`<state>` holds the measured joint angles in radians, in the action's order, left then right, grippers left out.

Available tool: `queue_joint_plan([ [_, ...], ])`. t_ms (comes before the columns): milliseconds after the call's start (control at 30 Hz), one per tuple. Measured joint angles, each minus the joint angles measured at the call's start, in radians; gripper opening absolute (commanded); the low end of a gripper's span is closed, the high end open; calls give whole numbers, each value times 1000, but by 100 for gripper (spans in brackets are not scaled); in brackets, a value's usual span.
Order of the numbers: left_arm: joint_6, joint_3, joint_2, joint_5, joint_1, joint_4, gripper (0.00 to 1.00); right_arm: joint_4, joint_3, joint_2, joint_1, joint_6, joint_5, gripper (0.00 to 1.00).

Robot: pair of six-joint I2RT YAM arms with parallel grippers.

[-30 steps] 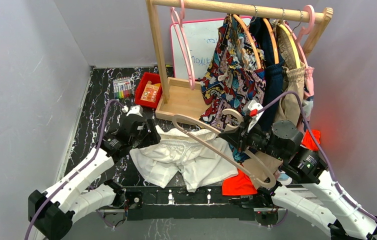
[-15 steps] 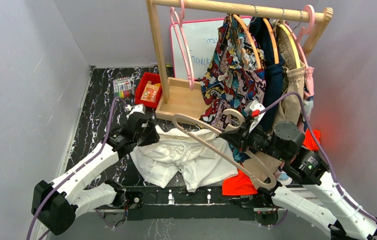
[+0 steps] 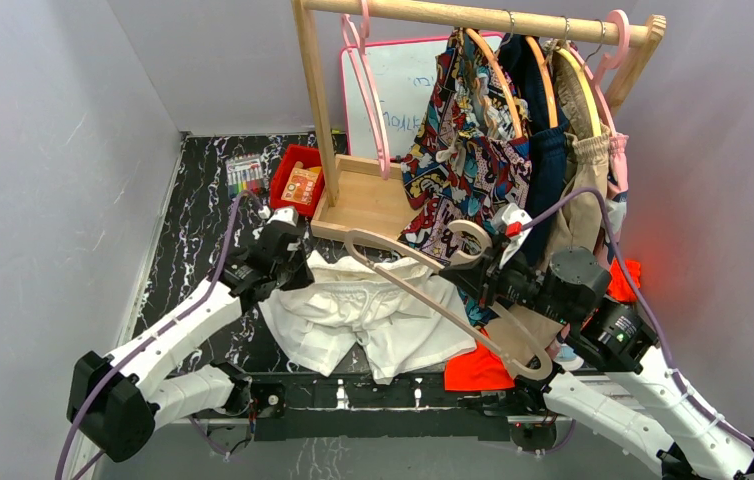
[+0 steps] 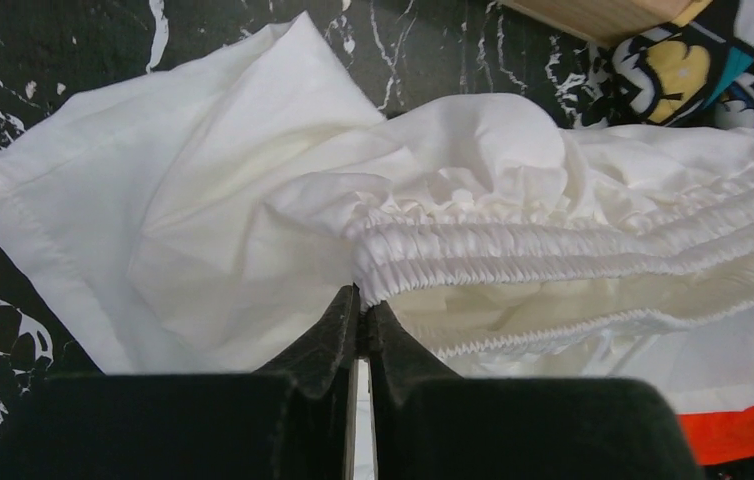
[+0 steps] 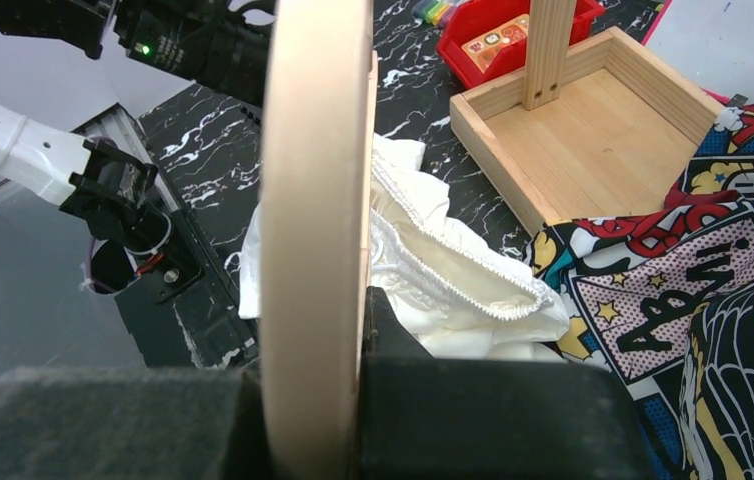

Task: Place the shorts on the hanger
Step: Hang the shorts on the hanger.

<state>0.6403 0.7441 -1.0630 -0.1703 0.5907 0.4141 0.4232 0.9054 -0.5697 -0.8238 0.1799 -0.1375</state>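
Note:
The white shorts [image 3: 353, 320] lie crumpled on the black marbled table, with the gathered waistband [image 4: 513, 245] facing the rack. My left gripper [image 3: 296, 275] sits at their left end. In the left wrist view its jaws [image 4: 361, 300] are shut on the left tip of the waistband. The cream hanger [image 3: 423, 290] hangs slanted above the shorts, hook toward the rack. My right gripper [image 3: 485, 283] is shut on it, and the flat hanger bar [image 5: 318, 200] stands upright between its fingers [image 5: 393, 335]. The shorts [image 5: 453, 290] lie below the hanger, apart from it.
A wooden rack with a tray base [image 3: 363, 205] carries a comic-print garment [image 3: 463, 160], dark and tan clothes, and pink hangers [image 3: 368, 90]. A red bin [image 3: 298, 180] and markers [image 3: 244, 177] sit at the back left. An orange cloth [image 3: 478, 370] lies by the right arm's base.
My left gripper has closed from open onto the waistband's left tip, and its arm has edged toward the shorts. The right arm and hanger have hardly moved.

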Motion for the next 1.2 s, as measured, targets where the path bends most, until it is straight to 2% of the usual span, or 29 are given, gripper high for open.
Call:
queue_joint_plan([
  [167,-64,195,2,60,0,90,0,9,43,-10,0,-9,-4,0],
  [300,-90,336,39,117,0,84,0,-23,64,6,0,-3,-20,0],
  [433,-82,266,118,140,0,68,0,-61,54,36,0,6,-27,0],
  [600,-69,152,91,162,0,91,0,-59,34,33,0,6,-22,0],
  [867,-68,137,78,167,0,87,0,-18,66,-61,0,-19,-21,0],
  [1033,-68,127,84,149,0,79,0,-9,207,-176,0,-31,-99,0],
  [1200,-68,103,96,113,0,62,0,-23,231,-212,0,-57,-141,0],
])
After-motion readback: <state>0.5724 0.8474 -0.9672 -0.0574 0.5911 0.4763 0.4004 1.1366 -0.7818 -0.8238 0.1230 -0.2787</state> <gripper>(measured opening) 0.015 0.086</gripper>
